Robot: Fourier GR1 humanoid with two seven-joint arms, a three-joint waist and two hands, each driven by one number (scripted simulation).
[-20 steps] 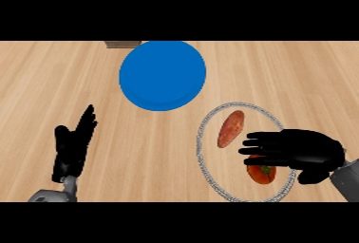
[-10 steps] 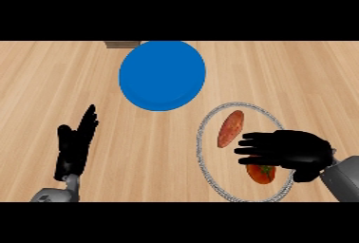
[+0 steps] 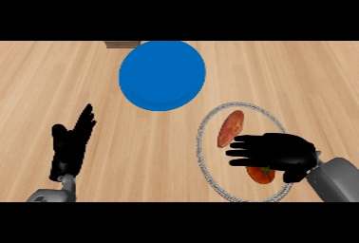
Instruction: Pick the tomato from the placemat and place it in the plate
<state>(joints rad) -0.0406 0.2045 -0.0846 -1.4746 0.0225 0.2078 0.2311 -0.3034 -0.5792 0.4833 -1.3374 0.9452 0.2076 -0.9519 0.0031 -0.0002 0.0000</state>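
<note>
Head view: tomato (image 3: pixel 261 174) mostly hidden under right hand (image 3: pixel 277 154), on the placemat (image 3: pixel 204 142) beside a reddish item (image 3: pixel 231 128). Right fingers spread over it, no visible grasp. Left hand (image 3: pixel 70 144) rests open, lower left. Plate (image 3: pixel 163 75) bare.

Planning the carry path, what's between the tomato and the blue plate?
In the head view, the right hand hovers over the tomato; a reddish oval item lies between it and the blue plate.

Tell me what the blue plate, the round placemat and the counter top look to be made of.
Round blue plate: smooth, evenly coloured, perhaps plastic or glazed ceramic. Round pale placemat: speckled grey rim suggests woven fabric, though uncertain. Light wooden counter: plank lines and grain, matte wood look.
</note>
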